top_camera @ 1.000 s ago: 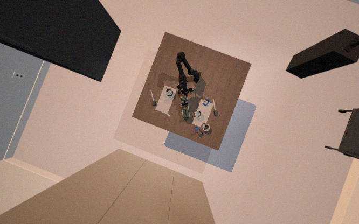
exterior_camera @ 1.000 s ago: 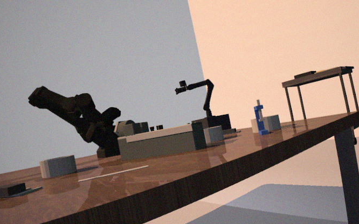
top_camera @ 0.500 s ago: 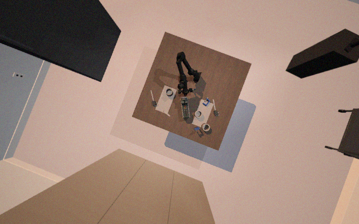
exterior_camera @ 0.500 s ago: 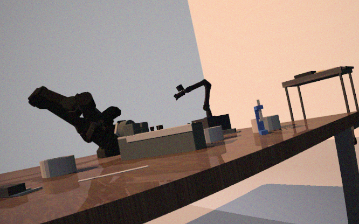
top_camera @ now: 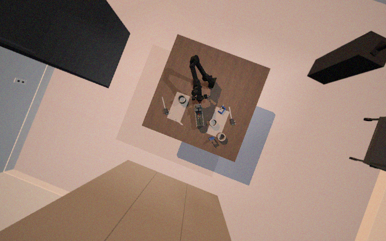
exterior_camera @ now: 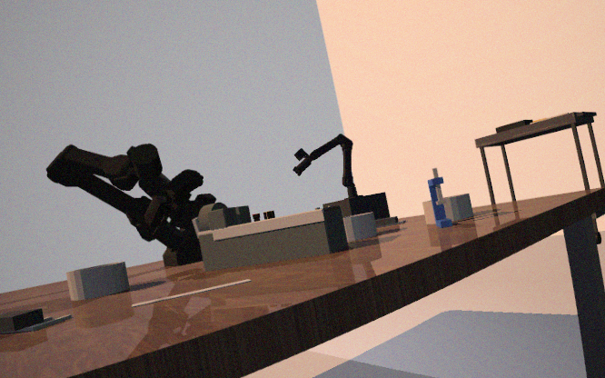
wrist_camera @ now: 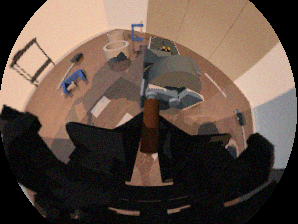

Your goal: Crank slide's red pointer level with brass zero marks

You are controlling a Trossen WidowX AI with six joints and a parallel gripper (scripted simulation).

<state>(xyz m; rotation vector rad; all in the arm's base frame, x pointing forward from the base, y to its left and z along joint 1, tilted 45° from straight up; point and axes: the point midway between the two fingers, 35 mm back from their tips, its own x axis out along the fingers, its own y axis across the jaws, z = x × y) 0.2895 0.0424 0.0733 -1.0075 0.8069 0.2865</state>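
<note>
The machine is a long grey box on the table, with a rounded grey housing at the crank end. My gripper is at that end, shut on the orange-brown crank handle. The handle stands between the two black fingers, joined to a grey crank arm. I can't make out the red pointer on the machine. Small yellow marks show beyond the housing in the wrist view. I can't tell whether the pointer is level with them.
Round containers stand on both sides of the machine. A blue clamp stands to one side, and another blue item lies near the table's edge. Grey blocks with pale strips lie farther out.
</note>
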